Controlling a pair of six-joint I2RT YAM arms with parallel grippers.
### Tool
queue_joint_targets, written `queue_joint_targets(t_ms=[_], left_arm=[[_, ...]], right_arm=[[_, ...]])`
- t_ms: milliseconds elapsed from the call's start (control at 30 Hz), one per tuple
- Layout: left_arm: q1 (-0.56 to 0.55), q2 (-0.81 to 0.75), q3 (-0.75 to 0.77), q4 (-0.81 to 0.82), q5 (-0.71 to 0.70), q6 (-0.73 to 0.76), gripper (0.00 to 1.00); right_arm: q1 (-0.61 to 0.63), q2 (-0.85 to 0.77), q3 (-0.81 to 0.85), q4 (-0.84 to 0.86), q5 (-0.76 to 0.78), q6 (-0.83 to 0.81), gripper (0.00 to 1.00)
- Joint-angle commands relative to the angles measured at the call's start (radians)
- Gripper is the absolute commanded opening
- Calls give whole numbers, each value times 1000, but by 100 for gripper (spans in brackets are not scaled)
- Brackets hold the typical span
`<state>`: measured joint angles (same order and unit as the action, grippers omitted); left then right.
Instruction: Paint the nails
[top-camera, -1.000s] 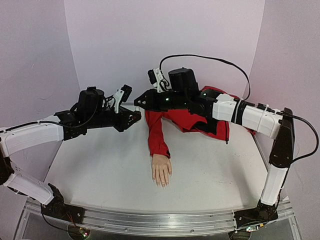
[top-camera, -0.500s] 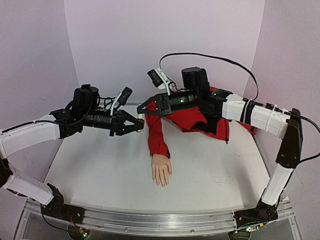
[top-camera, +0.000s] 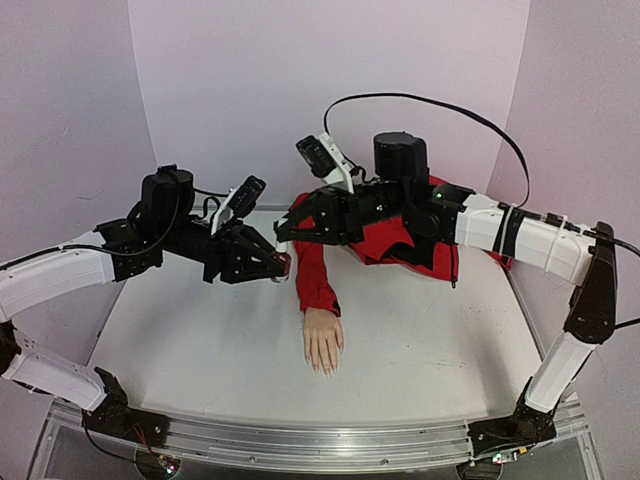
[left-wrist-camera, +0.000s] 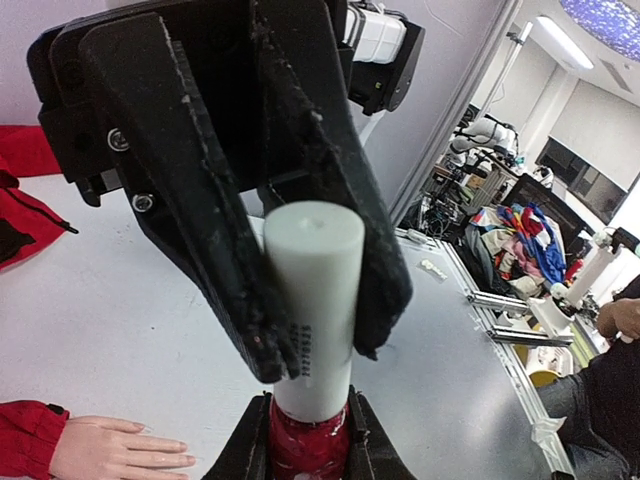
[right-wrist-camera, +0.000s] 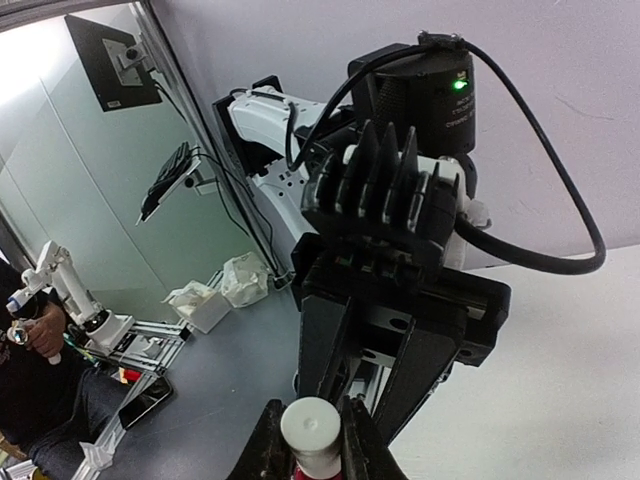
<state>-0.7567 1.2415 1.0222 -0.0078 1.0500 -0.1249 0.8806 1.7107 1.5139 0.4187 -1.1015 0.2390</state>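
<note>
On the tabletop (top-camera: 190, 345), near its middle, the nails (top-camera: 322, 368) sit at the fingertips of the mannequin hand (top-camera: 323, 341). The hand lies flat, palm down, fingers pointing toward the arm bases. From my overhead view the nails are too small for me to judge their colour.

The hand comes out of a red sleeve (top-camera: 314, 272) that runs back to a bunched red garment (top-camera: 398, 238) at the far side.

Above and behind the hand, well clear of it, my two arms meet tip to tip over the sleeve. The left end effector (left-wrist-camera: 308, 428) is clamped on the dark-red body of the polish bottle (left-wrist-camera: 306, 450). In the left wrist view its fingers (left-wrist-camera: 252, 452) press against the glass on both sides.

The right end effector (right-wrist-camera: 312, 446) is closed around the bottle's white cap (left-wrist-camera: 312, 285), gripping it from the opposite end. The right wrist view shows the cap's round top seated between the two pads. The cap sits on the bottle in line with it, and I cannot tell whether it has been loosened.
</note>
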Motion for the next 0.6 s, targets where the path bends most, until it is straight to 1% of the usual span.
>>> queue_joint_targets(t_ms=[0,33,100,167,200,267,300,400,467,567], left_arm=[[10,-31,-1,102,-248,8,0],[10,-42,-10,102,-294,13,0],[10,-65,-36,101,-398,27,0],[8,-84,-61,100,-494,50,0],[7,-96,-76,100,-537,63,0],[7,-114,-101,100,-615,89,0],[5,-116,-106,100,-637,105,0],[2,-122,-118,98,-691,146,0],[2,-108,-103,99,-728,144,0],[-8,-80,-58,98,-786,134,0]], right_arm=[[20,-55,-22,-9,85,-18,28],[21,-65,-31,-18,175,-21,34],[21,-87,-46,-35,325,-13,50],[21,-109,-65,-46,500,37,69],[21,-120,-79,-48,571,75,75],[19,-131,-95,-51,623,130,84],[20,-132,-96,-54,629,156,88],[21,-116,-88,-72,647,216,91],[21,-82,-61,-102,671,258,91],[22,-29,11,-137,677,284,88]])
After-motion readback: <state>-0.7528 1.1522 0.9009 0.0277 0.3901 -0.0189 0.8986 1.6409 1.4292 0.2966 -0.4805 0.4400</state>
